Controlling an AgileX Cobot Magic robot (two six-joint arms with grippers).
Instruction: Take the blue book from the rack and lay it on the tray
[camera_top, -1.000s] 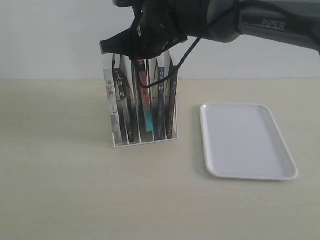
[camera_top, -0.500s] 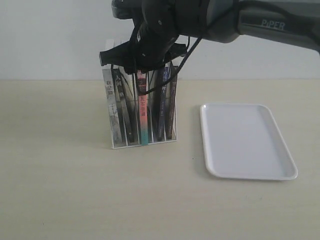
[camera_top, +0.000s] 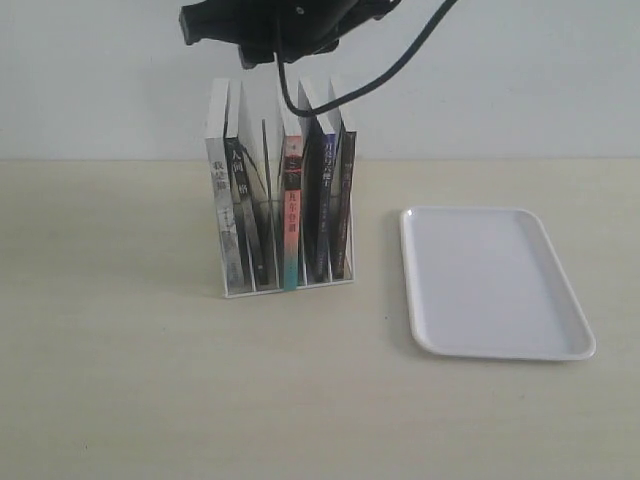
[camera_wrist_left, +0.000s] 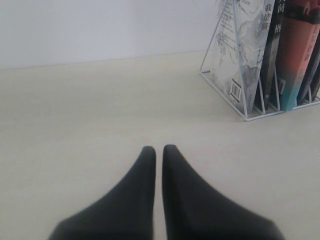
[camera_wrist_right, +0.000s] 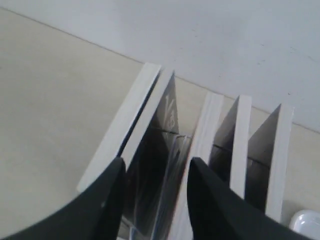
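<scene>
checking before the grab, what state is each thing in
rack, upright on the table, books in its slots
blue book, upright in the rack, not gripped
tray, flat, nothing on it
right tool, open above the books, holding nothing
left tool, shut, holding nothing

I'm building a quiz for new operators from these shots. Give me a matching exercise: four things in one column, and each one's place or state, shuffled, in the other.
1. blue book
2. tray
3. left gripper
4. right gripper

A. shut, over the table
B. open, above the rack
C. lying flat, right of the rack
D. standing upright in a slot

Pairs: 1-D, 2-C, 3-A, 4-B
</scene>
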